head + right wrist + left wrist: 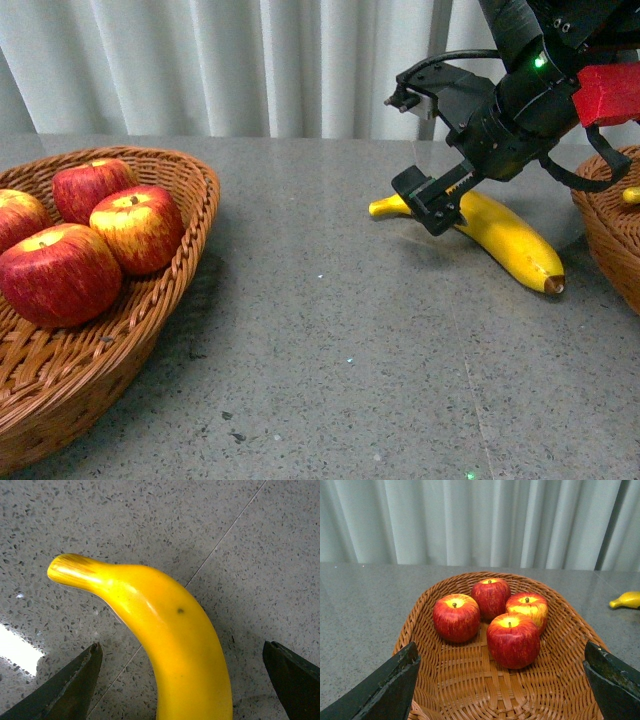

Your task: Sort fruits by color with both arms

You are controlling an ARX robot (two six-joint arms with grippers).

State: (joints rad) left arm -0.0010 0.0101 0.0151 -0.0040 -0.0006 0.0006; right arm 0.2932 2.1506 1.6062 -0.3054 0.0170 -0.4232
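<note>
- On the grey speckled table (330, 340), toward the robot's right, a yellow banana (505, 235) lies flat with its brown tip pointing toward the camera.
- Just above that banana hangs the right gripper (425, 150), jaws spread wide; one toothed finger (437, 198) sits at the banana's stem end, though contact cannot be judged from the front view.
- From the right wrist view the banana (170, 640) runs between the two dark fingertips, well clear of both, its stem end resting on the stone surface.
- At the robot's left stands a woven left basket (175, 265) holding four red apples (60, 275) with yellow streaks, packed together and touching.
- From the left wrist view the apples (512, 640) sit near the middle of the left basket (420, 615), stems up; the left gripper (502, 680) frames them with its jaws far apart, holding nothing.
- At the front view's right edge a second basket (610, 235) shows partly, with a small bit of yellow just visible inside; what it is cannot be told.
</note>
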